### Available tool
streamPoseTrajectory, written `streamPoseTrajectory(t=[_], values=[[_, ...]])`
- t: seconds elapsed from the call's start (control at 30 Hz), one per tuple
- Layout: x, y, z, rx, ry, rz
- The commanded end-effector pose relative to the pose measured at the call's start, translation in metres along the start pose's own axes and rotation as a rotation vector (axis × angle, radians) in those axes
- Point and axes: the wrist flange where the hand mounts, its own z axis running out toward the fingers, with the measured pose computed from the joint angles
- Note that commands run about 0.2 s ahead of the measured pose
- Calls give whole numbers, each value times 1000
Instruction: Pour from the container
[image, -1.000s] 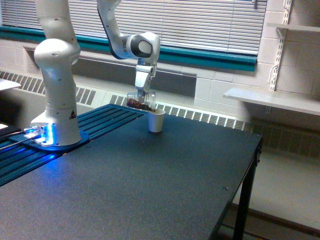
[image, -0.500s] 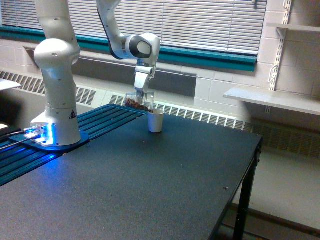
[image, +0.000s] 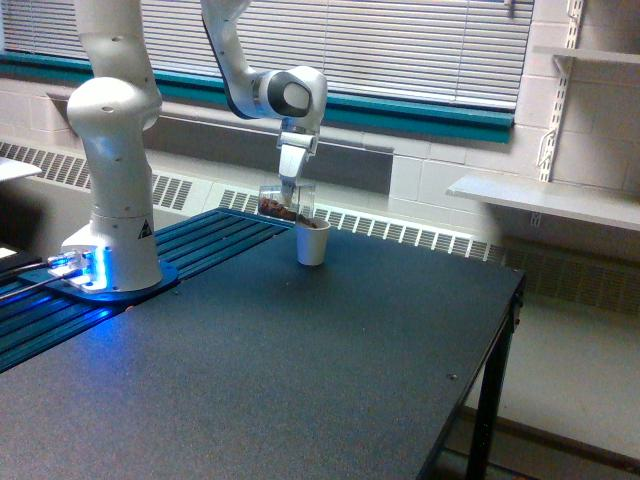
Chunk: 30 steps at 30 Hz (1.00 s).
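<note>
I see one black table (image: 300, 380), its far half bare except for a single cup. One white arm (image: 115, 150) stands on a base lit blue at the exterior view's left. Its one gripper (image: 291, 188) points down, clamped on the container (image: 282, 207), one clear beaker tilted with its lip toward the exterior view's right. Dark brown contents lie inside the beaker. The container hangs above the table, its lower edge just over the rim of one white paper cup (image: 312, 241), which stands upright on the table. I cannot tell whether they touch.
</note>
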Motion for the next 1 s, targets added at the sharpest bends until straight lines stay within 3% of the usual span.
streamPoseTrajectory(t=[0.03,0.43,1.0], values=[[6,-5,-2,-6,-3,-29],[2,-3,6,-30,-29,-59],[10,-6,2,-30,-31,-87]])
